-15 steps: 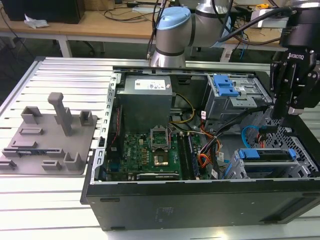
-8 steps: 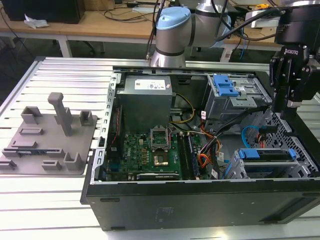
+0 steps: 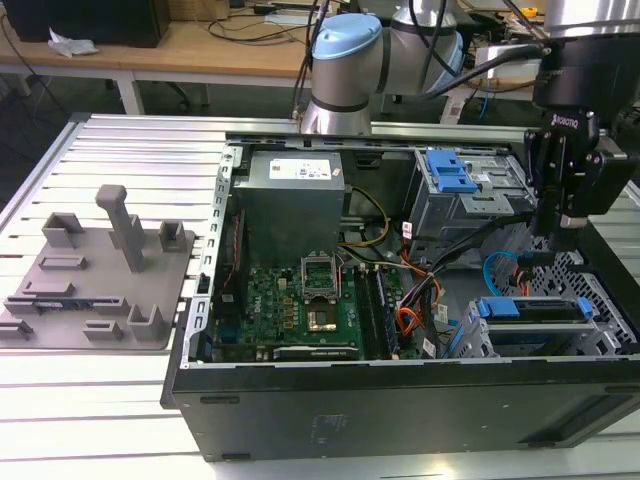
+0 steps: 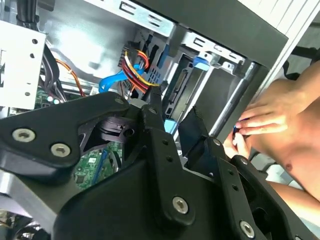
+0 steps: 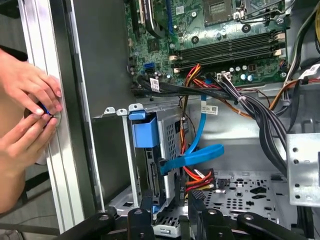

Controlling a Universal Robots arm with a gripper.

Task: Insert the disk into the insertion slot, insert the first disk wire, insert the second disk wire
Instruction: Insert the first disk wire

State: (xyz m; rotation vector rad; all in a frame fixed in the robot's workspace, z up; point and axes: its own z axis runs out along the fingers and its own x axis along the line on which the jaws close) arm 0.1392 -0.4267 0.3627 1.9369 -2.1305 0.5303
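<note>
The disk, in its blue caddy, sits inside the insertion slot, a grey perforated cage at the exterior view's right; its caddy tab shows in the first wrist view. My gripper hangs just above the cage's back end, partly closed, most likely on something I can't make out. The second disk wire, a flat light-blue cable, curves to the disk's edge, its dark plug against it. The first disk wire, an orange-red bundle, ends close under my gripper. Both wires also show in the second wrist view.
A person's hands are at the table's metal edge beside the cage. A taller grey cage with a blue latch, the power supply and the motherboard fill the case. Black cable bundles cross nearby. A grey fixture lies outside.
</note>
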